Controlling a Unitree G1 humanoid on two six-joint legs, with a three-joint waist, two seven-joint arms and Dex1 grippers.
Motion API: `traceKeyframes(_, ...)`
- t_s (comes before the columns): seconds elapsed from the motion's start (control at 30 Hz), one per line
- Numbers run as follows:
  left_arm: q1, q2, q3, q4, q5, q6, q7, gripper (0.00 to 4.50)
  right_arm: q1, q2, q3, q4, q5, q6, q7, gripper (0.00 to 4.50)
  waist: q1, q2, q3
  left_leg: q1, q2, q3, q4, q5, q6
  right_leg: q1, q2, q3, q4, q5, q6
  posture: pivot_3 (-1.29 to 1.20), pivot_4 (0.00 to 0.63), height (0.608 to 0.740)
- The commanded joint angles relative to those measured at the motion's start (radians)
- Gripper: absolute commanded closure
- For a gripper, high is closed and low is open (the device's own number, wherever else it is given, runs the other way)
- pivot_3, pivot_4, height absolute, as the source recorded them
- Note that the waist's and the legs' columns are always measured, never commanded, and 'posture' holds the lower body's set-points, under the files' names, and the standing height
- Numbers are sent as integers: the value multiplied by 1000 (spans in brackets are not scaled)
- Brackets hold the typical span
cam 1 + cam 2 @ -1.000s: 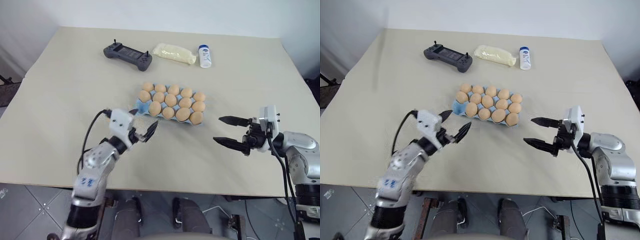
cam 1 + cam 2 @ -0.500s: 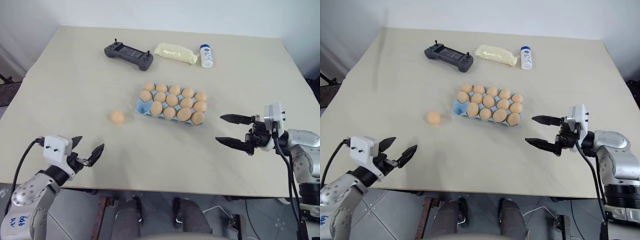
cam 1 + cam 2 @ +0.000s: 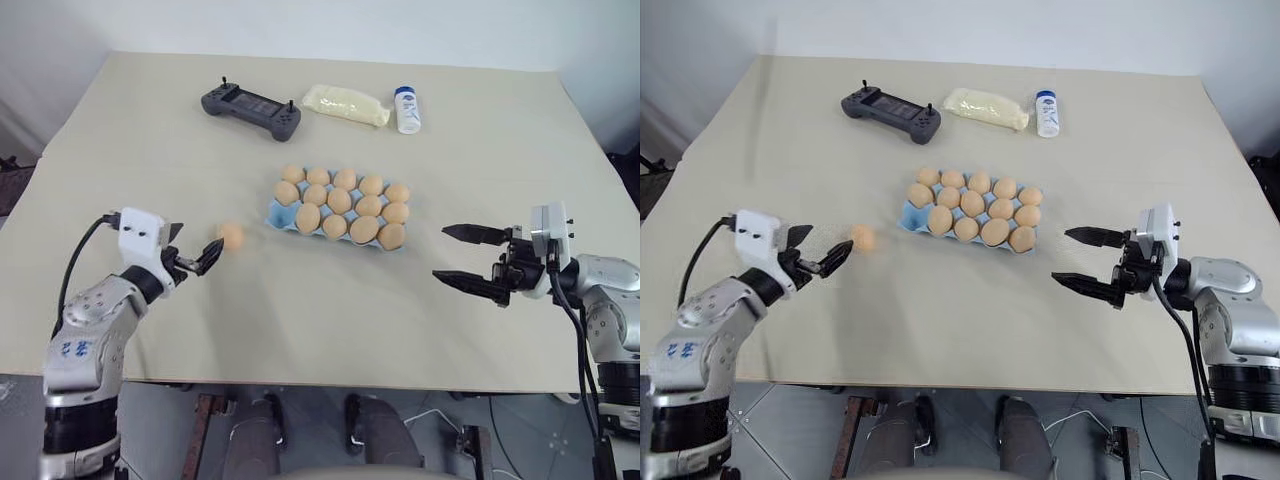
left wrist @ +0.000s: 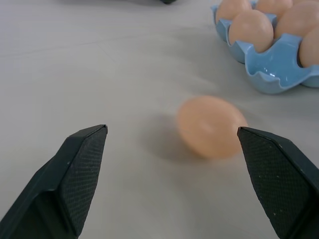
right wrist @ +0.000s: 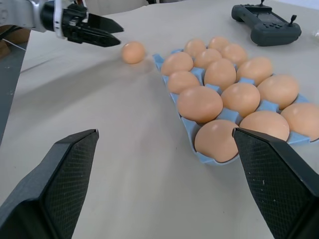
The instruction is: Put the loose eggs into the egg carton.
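Newly uncovered: 1 loose egg point(image 3: 231, 236)

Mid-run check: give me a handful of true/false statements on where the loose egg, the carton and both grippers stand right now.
1. One loose egg lies on the table, left of the egg carton. True.
2. The left gripper is shut on that egg. False: its fingers are open, the egg lies ahead of them, not gripped.
3. The carton has one empty cup, at its near left corner. True.
4. The right gripper holds an egg. False: it is open and empty, right of the carton.
5. The controller lies inside the carton. False: it lies beyond it on the table.
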Motion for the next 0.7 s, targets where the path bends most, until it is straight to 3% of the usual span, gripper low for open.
traceKeyframes(0.03, -29, -9, -40, 56, 29, -54, -18, 56, 27, -9, -38, -58, 19, -4, -23, 0, 0, 0, 0, 0, 0, 0, 0, 0, 0, 0, 0, -1, 1, 0, 0, 0, 150, 740)
traceKeyframes(0.7, -326, -75, -135, 589, 146, -351, -88, 56, 51, -14, -34, -93, 24, 19, -70, 0, 2, 0, 0, -1, 1, -1, 8, -1, -1, 2, -2, -7, 3, 1, -1, 0, 150, 740)
